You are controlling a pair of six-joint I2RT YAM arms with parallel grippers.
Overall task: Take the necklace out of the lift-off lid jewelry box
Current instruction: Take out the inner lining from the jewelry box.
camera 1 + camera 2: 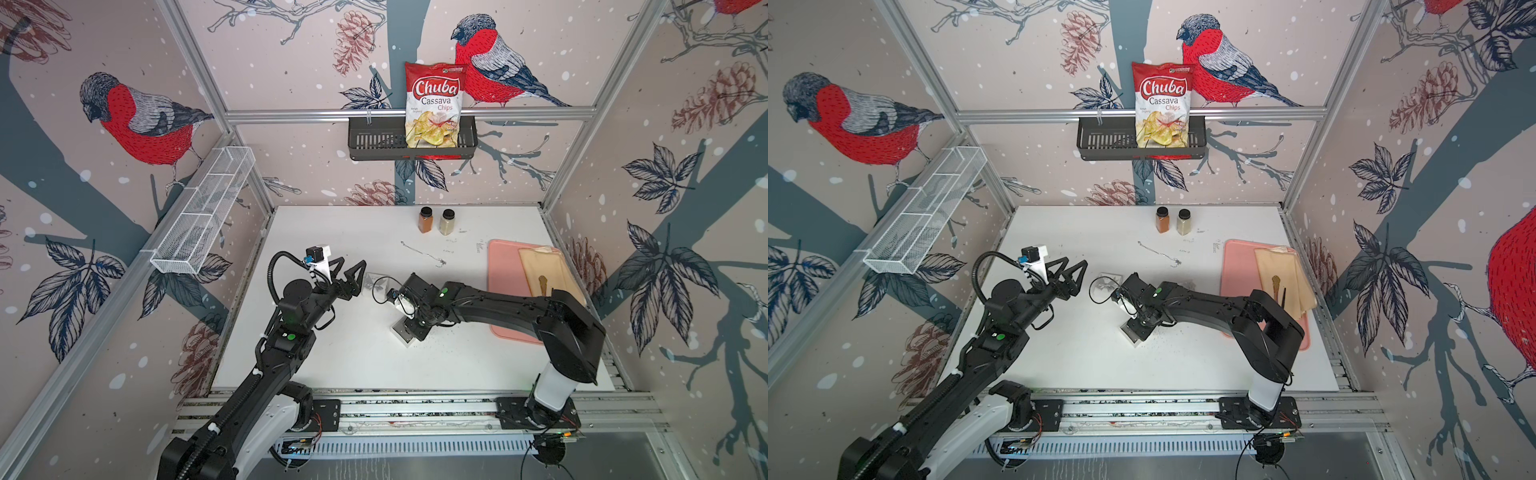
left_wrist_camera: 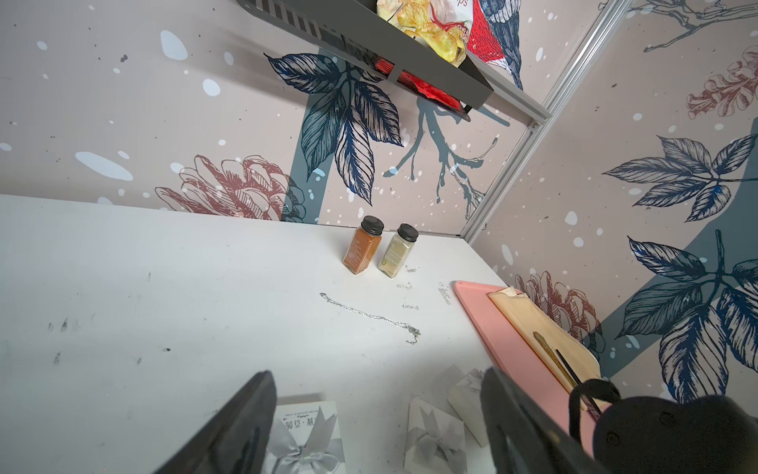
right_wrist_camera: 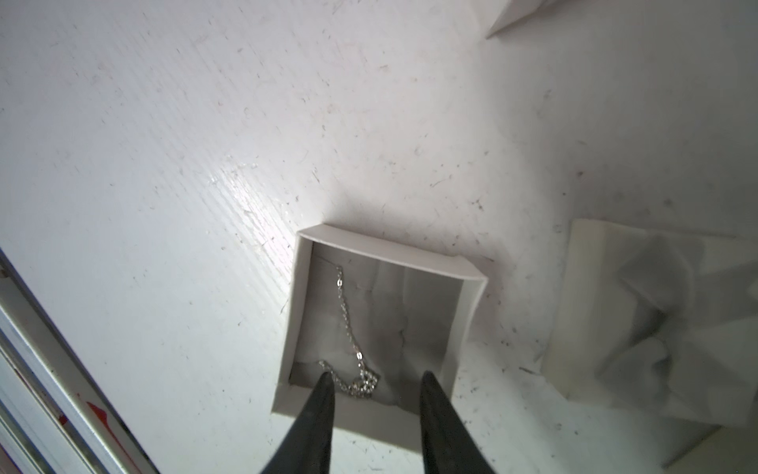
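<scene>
R gripper (image 3: 377,375) fingers apart astride necklace (image 3: 364,381) clump in open box (image 3: 389,256): drop lower, centre on clump, pinch, lift straight up; L gripper (image 1: 353,262) spread wide, empty.

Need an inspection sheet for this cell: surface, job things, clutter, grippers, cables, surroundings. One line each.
Surface: white table, scuffed, dark specks.
Job's things: jewelry box open, lid off; necklace lying inside.
Clutter: second chain loose on the table; bow-topped boxes; spice jars; pink tray with cloth and gold utensil.
Grippers: right gripper open, straddling the necklace's bunched end; left gripper open, holding nothing.
Cables: right wrist cable loops out beside a bow-topped box, contact unclear; left arm cable arcs free.
Surroundings: chips bag in black basket on back wall; wire rack on side wall.
</scene>
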